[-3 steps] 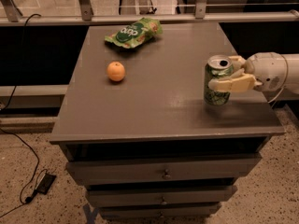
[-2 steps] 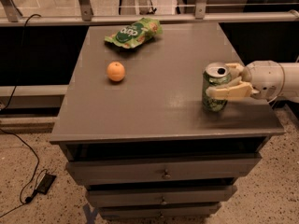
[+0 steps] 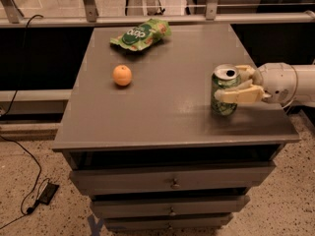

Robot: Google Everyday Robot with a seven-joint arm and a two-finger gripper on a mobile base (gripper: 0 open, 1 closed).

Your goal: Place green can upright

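The green can (image 3: 225,106) stands upright on the grey cabinet top (image 3: 167,117), near its right edge, silver top with the opening facing up. My gripper (image 3: 229,84) reaches in from the right. One cream finger (image 3: 239,95) crosses the front of the can and the other sits behind its rim, and the gripper is opening. The can's base looks level with the surface.
An orange (image 3: 122,75) lies left of centre on the top. A green snack bag (image 3: 141,34) lies at the back. The cabinet has drawers (image 3: 172,181) below. A metal rail (image 3: 157,18) runs behind. Cables (image 3: 29,181) lie on the floor at left.
The can and gripper have shifted slightly left and down. The can's tilt has hardly changed.
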